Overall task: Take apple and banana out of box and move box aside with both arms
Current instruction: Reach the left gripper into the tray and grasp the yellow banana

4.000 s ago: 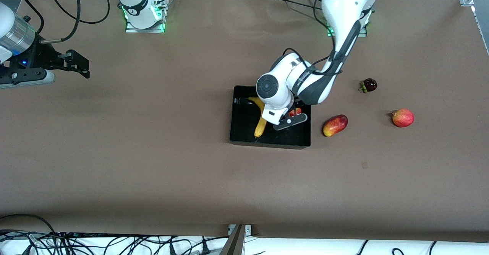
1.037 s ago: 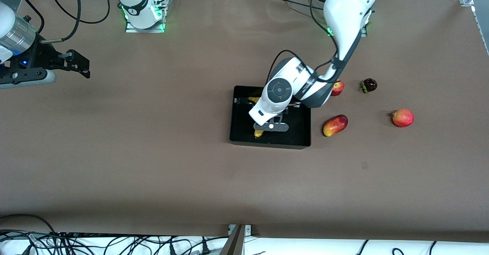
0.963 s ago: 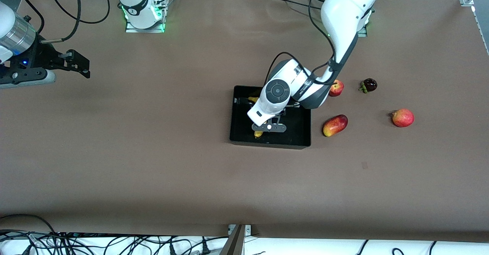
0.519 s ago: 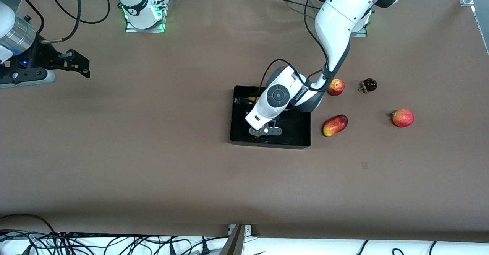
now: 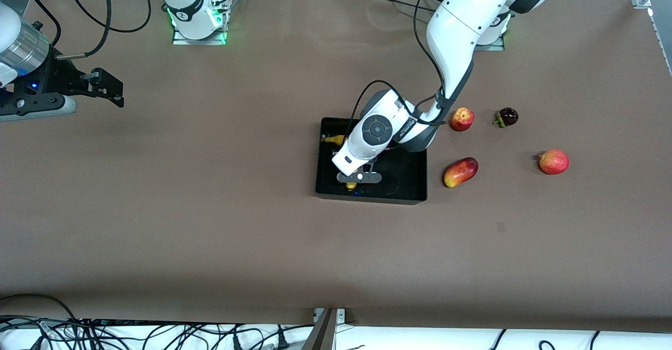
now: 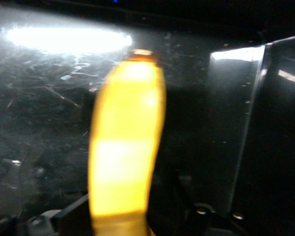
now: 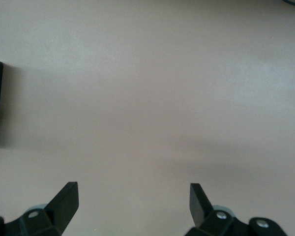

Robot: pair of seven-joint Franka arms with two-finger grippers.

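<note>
The black box (image 5: 404, 174) sits mid-table. The yellow banana (image 5: 334, 140) lies in it, mostly hidden under the left arm; its stem and its tip by the near wall show. My left gripper (image 5: 358, 178) is down in the box, its fingers closing around the banana. In the left wrist view the banana (image 6: 125, 147) fills the gap between the left gripper's (image 6: 123, 216) fingers over the box floor (image 6: 39, 98). A small red apple (image 5: 461, 119) lies on the table beside the box, toward the left arm's end. My right gripper (image 5: 107, 90) waits open and empty, also seen in its wrist view (image 7: 132, 196).
A red-yellow mango (image 5: 460, 172), a dark mangosteen (image 5: 506, 116) and a second red apple (image 5: 554, 161) lie on the table toward the left arm's end. Brown table surface surrounds the box.
My left gripper has moved inside the box toward the right arm's end, and the banana's stem has shifted the same way. The red fruit seen in the box earlier no longer shows there.
</note>
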